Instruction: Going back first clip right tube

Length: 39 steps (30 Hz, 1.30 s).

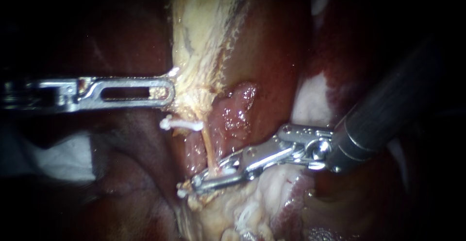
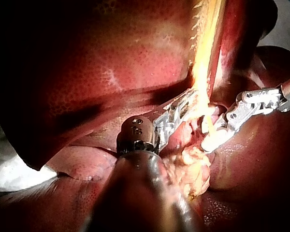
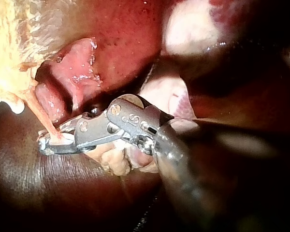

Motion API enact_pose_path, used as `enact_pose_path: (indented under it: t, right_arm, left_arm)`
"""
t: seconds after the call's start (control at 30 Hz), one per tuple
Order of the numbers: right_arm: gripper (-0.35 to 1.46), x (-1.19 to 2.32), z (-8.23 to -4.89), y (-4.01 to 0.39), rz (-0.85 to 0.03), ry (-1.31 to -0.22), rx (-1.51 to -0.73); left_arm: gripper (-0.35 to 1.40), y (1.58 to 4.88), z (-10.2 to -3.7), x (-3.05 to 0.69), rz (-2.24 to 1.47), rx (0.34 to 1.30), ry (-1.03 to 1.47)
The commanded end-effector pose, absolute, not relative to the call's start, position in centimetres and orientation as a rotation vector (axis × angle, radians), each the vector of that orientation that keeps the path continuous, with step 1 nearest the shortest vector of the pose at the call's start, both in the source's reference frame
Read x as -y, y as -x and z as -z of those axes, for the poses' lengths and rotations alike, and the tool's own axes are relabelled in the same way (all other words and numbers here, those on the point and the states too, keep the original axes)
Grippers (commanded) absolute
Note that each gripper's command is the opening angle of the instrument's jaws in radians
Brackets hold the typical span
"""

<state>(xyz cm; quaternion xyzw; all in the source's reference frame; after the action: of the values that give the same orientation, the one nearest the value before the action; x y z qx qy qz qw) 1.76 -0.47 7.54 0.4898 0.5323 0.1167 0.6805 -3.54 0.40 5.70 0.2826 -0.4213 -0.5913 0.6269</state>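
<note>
Your slotted steel left instrument – jaws clenched on pale yellow fibrous tissue; your hinged steel right instrument – jaws clamped on thin tan tube, below small white clip.

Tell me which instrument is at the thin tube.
The right instrument, entering from the right: its tip meets the thin tube below the white clip. The left instrument grips pale tissue higher up.
</note>
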Motion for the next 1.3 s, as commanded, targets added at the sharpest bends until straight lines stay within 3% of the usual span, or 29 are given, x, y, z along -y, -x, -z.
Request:
enact_pose_path:
  t: [0.03, 0.27, 0.37, 0.47, 0.67, 1.0, 1.3]
  right_arm:
    - [-0.35, 0.47, -7.54, -1.76, -0.262, -1.099, -1.195]
    - [-0.35, 0.47, -7.52, -1.77, -0.263, -1.099, -1.195]
    - [0.2, 0.45, -7.49, -1.82, -0.246, -1.068, -1.213]
    - [0.48, 0.44, -7.47, -1.86, -0.228, -1.01, -1.236]
    - [0.6, 0.41, -7.49, -1.9, -0.244, -0.915, -1.257]
    - [0.6, 0.24, -7.66, -1.85, -0.183, -0.732, -1.304]
    - [0.6, 0.13, -7.68, -1.67, -0.189, -0.695, -1.306]
  left_arm:
    - [-0.35, 3.54, -5.69, -0.4, 1.356, 0.966, -0.648]
    - [-0.35, 3.54, -5.69, -0.39, 1.356, 0.966, -0.648]
    - [-0.35, 3.54, -5.69, -0.39, 1.356, 0.966, -0.648]
    - [-0.35, 3.54, -5.69, -0.39, 1.356, 0.966, -0.648]
    - [-0.35, 3.55, -5.68, -0.38, 1.356, 0.966, -0.647]
    - [-0.35, 3.55, -5.64, -0.36, 1.357, 0.966, -0.646]
    - [-0.35, 3.54, -5.63, -0.35, 1.357, 0.966, -0.647]
